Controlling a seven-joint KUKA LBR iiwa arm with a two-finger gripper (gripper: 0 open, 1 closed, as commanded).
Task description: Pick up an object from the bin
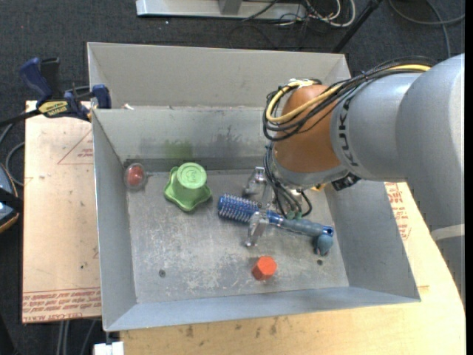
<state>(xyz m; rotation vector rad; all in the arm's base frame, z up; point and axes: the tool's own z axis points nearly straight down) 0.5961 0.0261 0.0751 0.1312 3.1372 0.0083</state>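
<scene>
End effector (256,209) low over a blue bristled plastic hairbrush (238,209) in the grey metal bin (111,198). Its fingers are spread wide and straddle the narrow neck, gripping nothing, apparently ready to close there.

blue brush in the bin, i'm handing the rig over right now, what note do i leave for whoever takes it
Gripper: open, down in the middle of the bin, one finger on each side of the blue hairbrush where the bristle head meets the handle.
Things: the brush lies flat on the floor with its handle pointing right. The green ridged cap is to its left, the small red ball is in the back left corner and the orange piece is near the front wall.
Done: the gripper is lined up over the brush.
Left: close, lift, and check that the brush comes up.
</scene>
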